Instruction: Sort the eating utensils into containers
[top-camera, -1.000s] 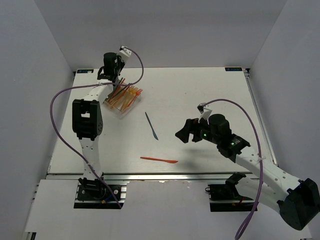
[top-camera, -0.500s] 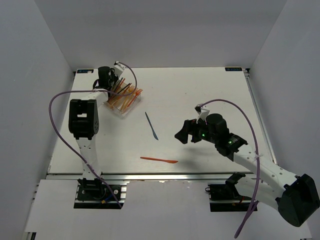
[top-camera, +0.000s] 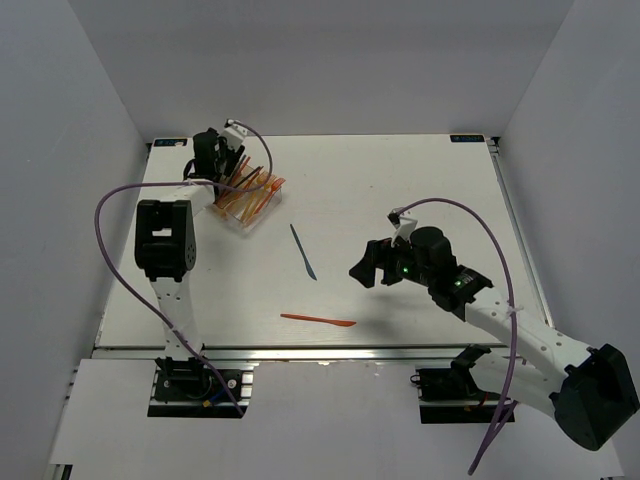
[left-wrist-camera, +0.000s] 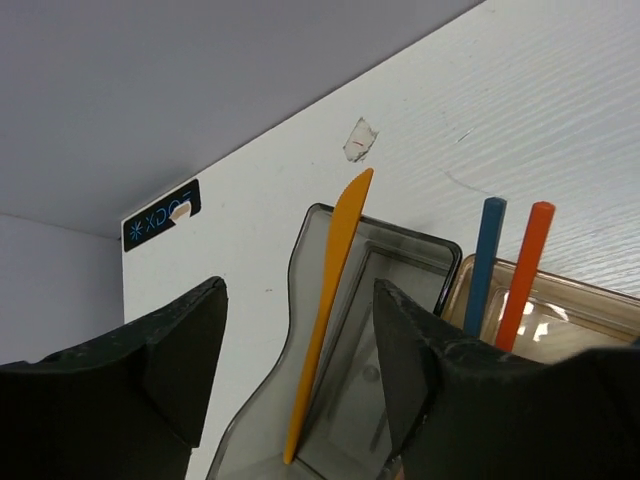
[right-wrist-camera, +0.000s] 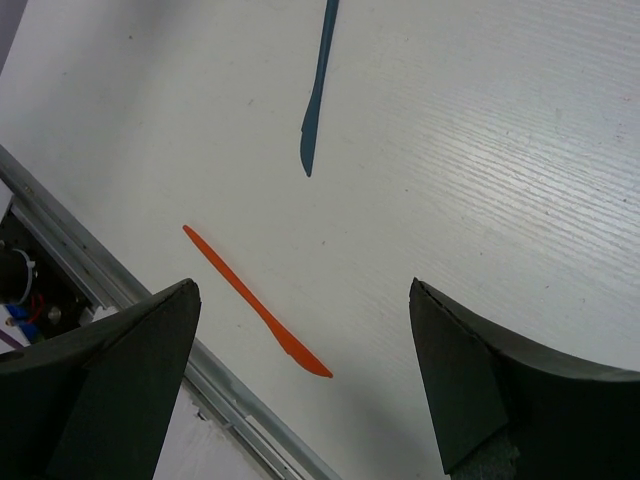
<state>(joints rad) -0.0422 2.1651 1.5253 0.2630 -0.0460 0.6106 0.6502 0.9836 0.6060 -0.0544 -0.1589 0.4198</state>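
The containers (top-camera: 246, 199) sit at the table's far left, with several orange utensils sticking out of them. My left gripper (top-camera: 214, 152) hovers over their far end, open. In the left wrist view an orange-yellow utensil (left-wrist-camera: 326, 310) leans free inside the smoky grey bin (left-wrist-camera: 400, 300), between my spread fingers (left-wrist-camera: 170, 350). A blue handle (left-wrist-camera: 484, 264) and an orange handle (left-wrist-camera: 524, 272) stand in the amber bin (left-wrist-camera: 570, 300). A dark blue knife (top-camera: 303, 252) and an orange knife (top-camera: 318, 320) lie flat mid-table. My right gripper (top-camera: 372, 264) hangs open to their right, above the table, with the orange knife (right-wrist-camera: 256, 304) and the blue knife (right-wrist-camera: 319, 90) below it.
The table's metal front rail (right-wrist-camera: 120, 290) runs just in front of the orange knife. A black label (left-wrist-camera: 162, 214) marks the table's far left corner. White walls enclose the table on three sides.
My left gripper moved left and down over the grey bin, then opened, leaving the orange-yellow utensil standing in that bin. The right arm shifted only slightly.
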